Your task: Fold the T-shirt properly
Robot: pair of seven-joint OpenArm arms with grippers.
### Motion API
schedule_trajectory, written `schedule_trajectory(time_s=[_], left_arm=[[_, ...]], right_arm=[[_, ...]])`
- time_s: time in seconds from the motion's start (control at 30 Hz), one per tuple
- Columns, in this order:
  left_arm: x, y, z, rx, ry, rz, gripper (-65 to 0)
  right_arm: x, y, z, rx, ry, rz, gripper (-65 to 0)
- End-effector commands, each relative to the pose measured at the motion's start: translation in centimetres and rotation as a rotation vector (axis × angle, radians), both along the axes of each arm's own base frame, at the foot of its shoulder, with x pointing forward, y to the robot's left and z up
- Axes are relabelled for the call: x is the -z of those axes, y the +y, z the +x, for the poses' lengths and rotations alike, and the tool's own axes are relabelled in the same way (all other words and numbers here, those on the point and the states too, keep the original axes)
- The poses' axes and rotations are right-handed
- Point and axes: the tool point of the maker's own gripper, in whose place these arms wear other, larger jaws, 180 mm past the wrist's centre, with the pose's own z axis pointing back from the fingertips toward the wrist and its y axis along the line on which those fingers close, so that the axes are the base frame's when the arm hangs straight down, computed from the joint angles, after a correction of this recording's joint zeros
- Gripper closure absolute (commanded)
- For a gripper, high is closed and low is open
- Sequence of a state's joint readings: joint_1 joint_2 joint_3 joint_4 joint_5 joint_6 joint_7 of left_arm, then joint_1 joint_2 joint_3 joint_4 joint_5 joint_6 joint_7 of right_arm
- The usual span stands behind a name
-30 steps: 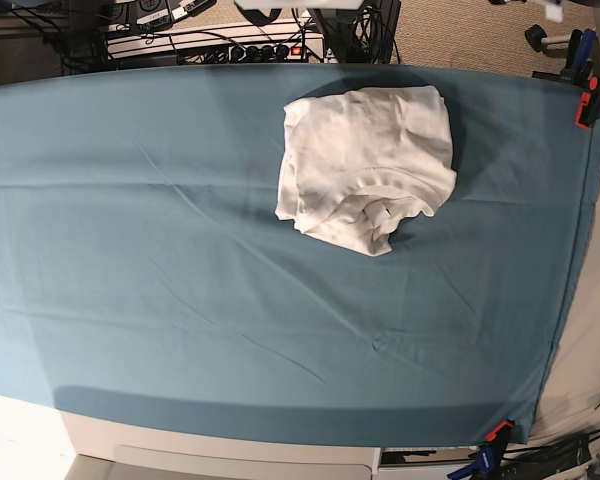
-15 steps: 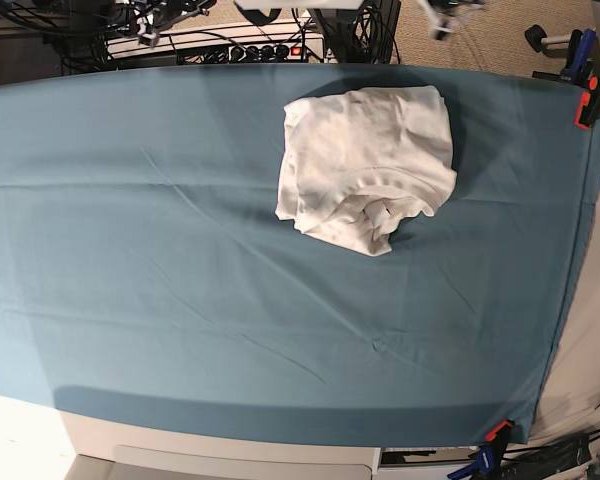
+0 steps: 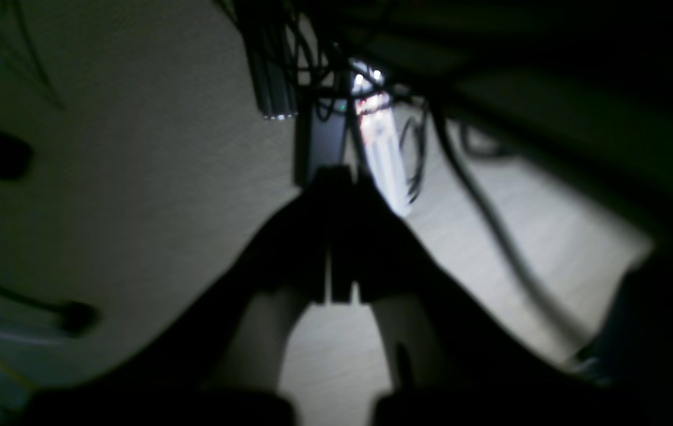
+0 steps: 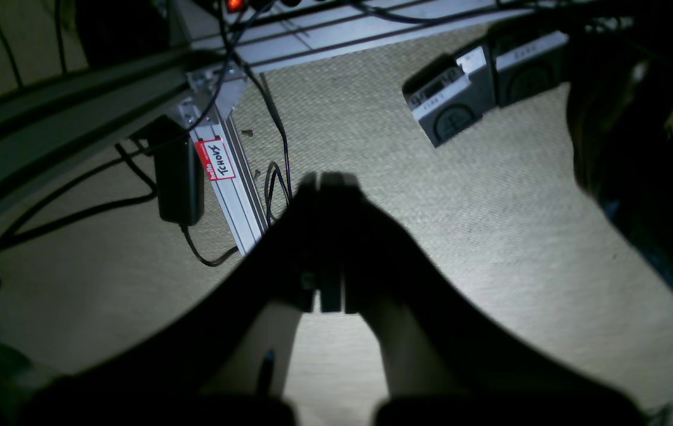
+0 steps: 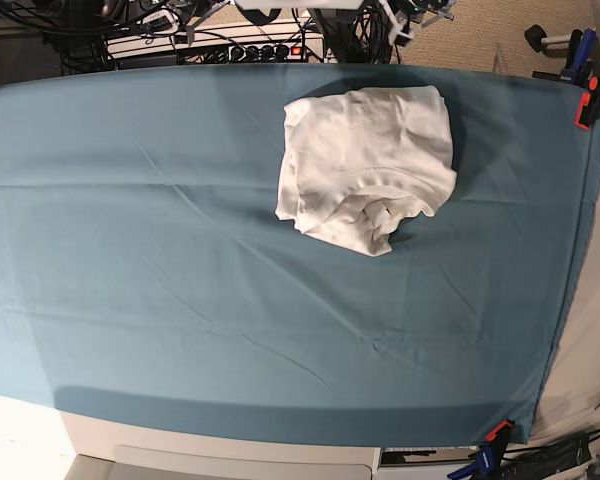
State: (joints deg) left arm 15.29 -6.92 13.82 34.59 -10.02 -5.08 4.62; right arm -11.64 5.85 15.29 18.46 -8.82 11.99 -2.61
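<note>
Jaws closed on both arms; one T-shirt (image 5: 367, 165), one teal sheet (image 5: 180, 280).

We see a plain white, unprinted cotton T-shirt (image 5: 365, 165) on a solid teal cloth sheet (image 5: 180, 270). Orange-red clamps (image 5: 586, 104) sit at the sheet's edge. From the right wrist, beige woven carpet (image 4: 490, 225), a black power adapter (image 4: 180, 174), and a red-and-white name sticker (image 4: 217, 160).

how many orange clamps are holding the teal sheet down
2 visible. One orange clamp grips the teal sheet at the far right corner; another orange clamp at the near right corner. The left-hand corners lie outside the base view, so more may be hidden.
</note>
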Motion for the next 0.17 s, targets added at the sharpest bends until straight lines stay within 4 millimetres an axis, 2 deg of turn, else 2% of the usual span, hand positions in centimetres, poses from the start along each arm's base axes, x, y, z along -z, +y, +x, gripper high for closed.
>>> schedule_trajectory(time_s=[0.0,0.13], left_arm=[[0.0,-0.1,0.6,-0.025,-0.006,0.002,0.0],[0.3,0.7,1.1,-0.09,0.006,0.034,0.0]], right_arm=[[0.0,0.0,0.4,-0.044,-0.009,-0.001,0.0],[0.3,1.8,1.2,-0.181,0.01,0.02,0.0]])
